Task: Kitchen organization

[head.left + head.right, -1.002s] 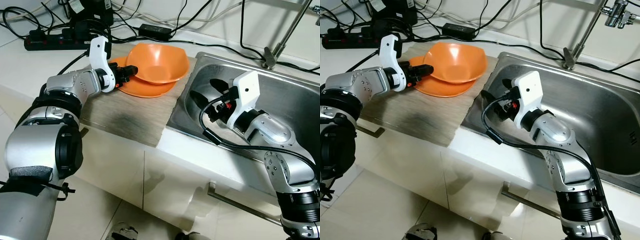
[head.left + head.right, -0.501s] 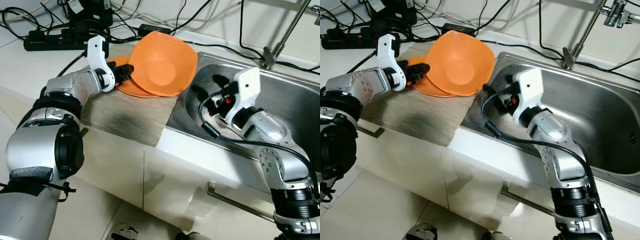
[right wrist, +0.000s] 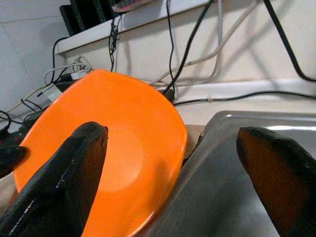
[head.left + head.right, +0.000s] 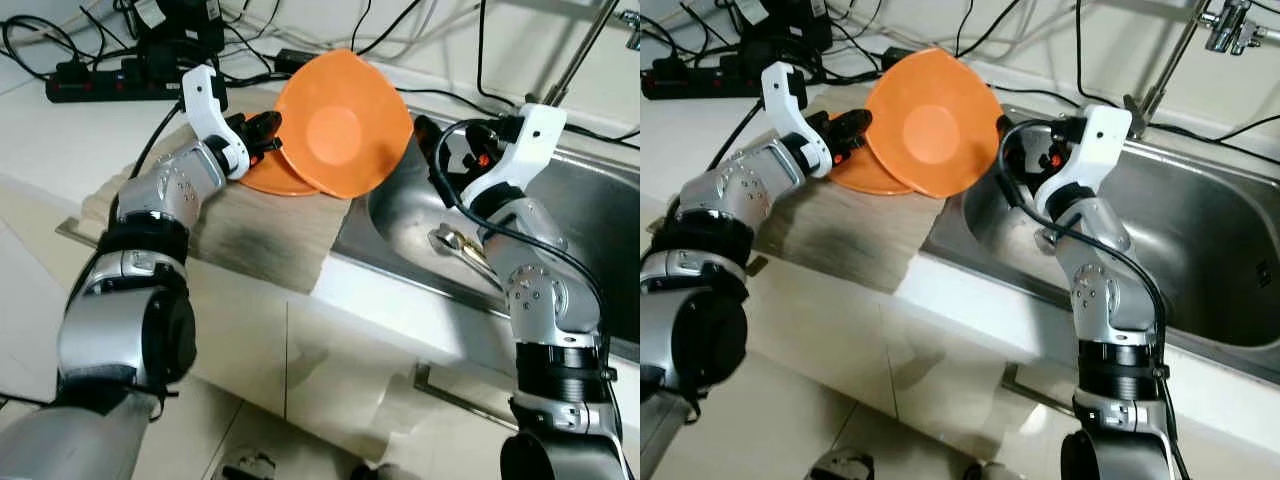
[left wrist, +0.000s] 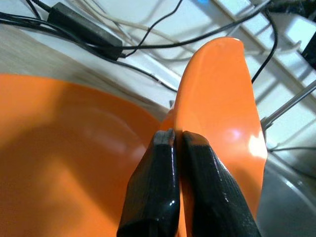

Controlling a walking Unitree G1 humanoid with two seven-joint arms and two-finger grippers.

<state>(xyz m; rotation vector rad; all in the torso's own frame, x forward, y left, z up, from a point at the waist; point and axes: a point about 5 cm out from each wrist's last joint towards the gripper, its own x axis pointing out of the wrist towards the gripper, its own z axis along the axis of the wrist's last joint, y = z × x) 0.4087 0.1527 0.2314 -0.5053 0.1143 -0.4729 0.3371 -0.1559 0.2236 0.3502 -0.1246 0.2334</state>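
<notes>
Lifted upright, orange bowl point(image 4: 343, 122) stays clamped in left gripper point(image 5: 177, 140) jaws.

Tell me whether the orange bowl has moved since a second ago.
Yes. The orange bowl, pinched by the left gripper, has tipped up off the orange plate, leaning toward the sink.

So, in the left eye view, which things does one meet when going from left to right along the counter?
Power strip → left gripper pinching the tilted orange bowl → right gripper, fingers open → sink → faucet stem.
</notes>
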